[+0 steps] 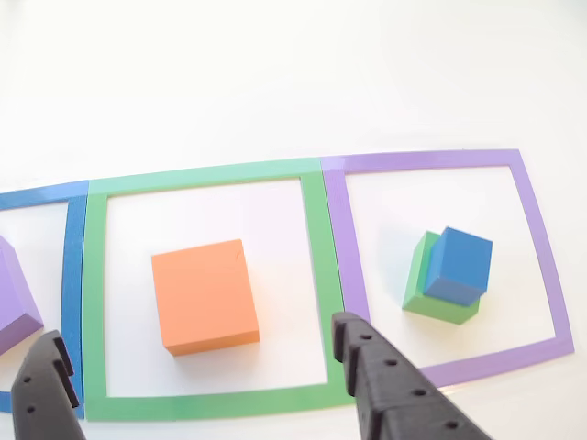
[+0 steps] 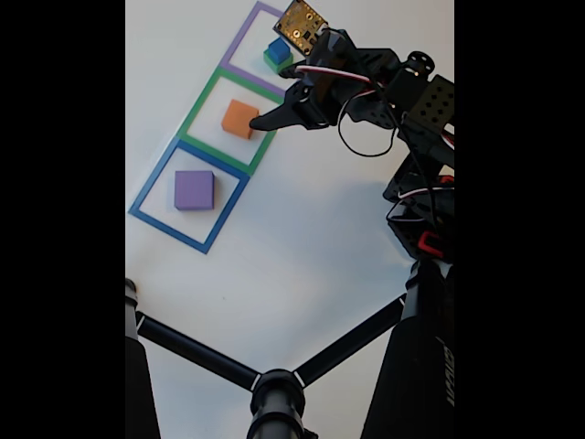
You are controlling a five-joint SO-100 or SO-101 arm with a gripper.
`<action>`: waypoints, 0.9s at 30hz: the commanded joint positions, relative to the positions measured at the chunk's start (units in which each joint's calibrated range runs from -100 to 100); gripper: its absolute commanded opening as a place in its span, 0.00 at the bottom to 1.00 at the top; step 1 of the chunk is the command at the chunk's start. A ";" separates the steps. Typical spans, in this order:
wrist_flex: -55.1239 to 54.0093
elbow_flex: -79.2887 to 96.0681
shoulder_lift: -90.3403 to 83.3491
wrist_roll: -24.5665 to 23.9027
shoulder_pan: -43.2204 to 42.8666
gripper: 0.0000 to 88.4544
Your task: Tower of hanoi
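The orange block (image 1: pixel 204 295) lies flat inside the green square outline (image 1: pixel 206 174), and also shows in the fixed view (image 2: pixel 239 118). The blue cube (image 1: pixel 459 266) sits askew on the green block (image 1: pixel 424 280) inside the purple outline (image 1: pixel 537 238); the fixed view has the blue cube (image 2: pixel 279 48) and green block (image 2: pixel 272 63) at the top. The purple block (image 1: pixel 14 293) (image 2: pixel 193 190) rests in the blue outline (image 2: pixel 151 187). My gripper (image 1: pixel 197 332) (image 2: pixel 272 99) hovers open above the near side of the orange block, its black fingers (image 1: pixel 367 367) straddling it without touching.
The three taped outlines run in a row on a white table (image 2: pixel 302 238). The arm's body and cables (image 2: pixel 420 137) stand at the right in the fixed view. Black tripod legs (image 2: pixel 192 352) cross the bottom of that view.
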 commanded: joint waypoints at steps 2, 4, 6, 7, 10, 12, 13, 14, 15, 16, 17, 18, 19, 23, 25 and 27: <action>-17.94 6.81 4.23 0.00 -1.37 0.41; -25.15 9.90 6.49 0.00 -1.85 0.41; -32.11 12.54 9.32 0.00 -2.43 0.41; -35.51 13.72 10.85 0.00 -2.72 0.41; -42.72 16.36 14.73 0.00 -2.81 0.42; -47.50 18.18 17.71 0.00 -2.14 0.42; -50.33 18.99 19.49 0.00 -1.85 0.42; -53.65 19.63 21.75 0.00 -1.66 0.42; -56.49 19.99 24.01 0.00 -1.47 0.42; -59.73 20.27 26.76 0.00 -1.28 0.42; -62.32 20.27 29.10 0.00 -1.18 0.43; -64.83 20.27 31.52 0.00 -1.09 0.43; -66.93 20.09 33.62 0.00 -1.09 0.43; -74.46 18.54 41.94 0.00 -0.99 0.43; -77.22 17.18 45.89 0.00 -0.80 0.43; -79.89 15.63 49.93 0.00 -0.80 0.43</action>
